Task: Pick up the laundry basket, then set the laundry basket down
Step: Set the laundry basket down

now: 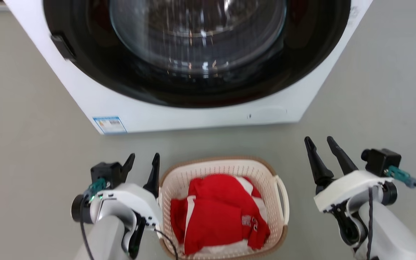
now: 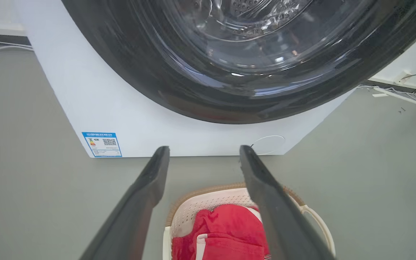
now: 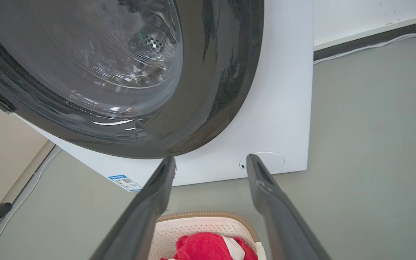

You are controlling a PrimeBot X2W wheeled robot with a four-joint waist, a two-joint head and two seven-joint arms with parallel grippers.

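Note:
The laundry basket (image 1: 262,173) is cream-white perforated plastic with a brown rim and a white loop handle on its right side. It sits on the grey floor in front of the washer and holds red and white clothing (image 1: 219,213). My left gripper (image 1: 143,160) stands open just left of the basket's left rim, its inner finger close to the rim. Off to the basket's right, my right gripper (image 1: 320,141) is open and apart from the handle. The basket (image 2: 200,207) lies below the left gripper's fingers (image 2: 150,184). In the right wrist view the basket (image 3: 197,227) lies below the fingertips (image 3: 262,184).
A white front-loading washer (image 1: 179,108) with a dark round glass door stands just beyond the basket. Grey floor stretches to both sides. Cables (image 2: 403,95) lie along the wall base at the far right of the left wrist view.

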